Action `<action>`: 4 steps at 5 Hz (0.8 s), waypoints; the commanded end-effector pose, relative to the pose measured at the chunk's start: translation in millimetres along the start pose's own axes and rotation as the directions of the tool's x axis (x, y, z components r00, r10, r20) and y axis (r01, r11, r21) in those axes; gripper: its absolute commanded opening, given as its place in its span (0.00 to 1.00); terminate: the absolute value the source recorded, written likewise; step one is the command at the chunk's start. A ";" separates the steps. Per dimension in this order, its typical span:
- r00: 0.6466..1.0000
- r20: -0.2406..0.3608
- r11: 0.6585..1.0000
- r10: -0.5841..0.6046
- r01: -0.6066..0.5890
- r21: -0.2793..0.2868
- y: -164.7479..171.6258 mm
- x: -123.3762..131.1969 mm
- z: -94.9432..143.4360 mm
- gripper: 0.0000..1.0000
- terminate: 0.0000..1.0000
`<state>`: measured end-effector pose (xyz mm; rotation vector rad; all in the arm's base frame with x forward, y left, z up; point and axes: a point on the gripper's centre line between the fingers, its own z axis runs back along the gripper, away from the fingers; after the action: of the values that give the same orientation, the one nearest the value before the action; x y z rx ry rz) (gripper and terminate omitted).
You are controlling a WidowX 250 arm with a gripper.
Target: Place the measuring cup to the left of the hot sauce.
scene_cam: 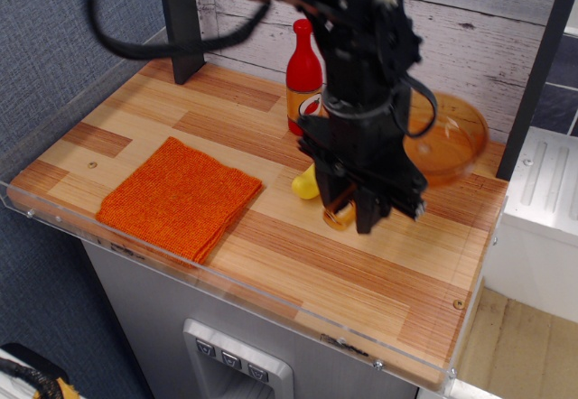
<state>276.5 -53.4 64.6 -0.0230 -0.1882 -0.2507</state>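
Measuring cup (449, 137) | handle clamped in gripper (350, 211), bowl trailing right-rearward | hot sauce (304, 76) lies behind-left of gripper | goal beyond bottle's left.

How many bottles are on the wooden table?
1. The tall red hot sauce bottle with an orange label stands at the back of the table, just left of the black robot arm. Another could hide behind the arm.
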 end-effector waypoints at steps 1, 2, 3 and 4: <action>0.956 0.034 0.953 0.291 -0.293 0.080 25.1 -38.3 36.1 0.00 0.00; 0.919 0.036 0.911 0.393 -0.395 0.120 45.0 -64.1 43.9 0.00 0.00; 0.899 0.032 0.888 0.437 -0.437 0.145 62.7 -71.9 41.7 0.00 0.00; 0.866 0.032 0.850 0.499 -0.496 0.177 83.1 -83.2 41.4 0.00 0.00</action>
<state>214.3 57.4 85.7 0.1059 -0.1636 0.2946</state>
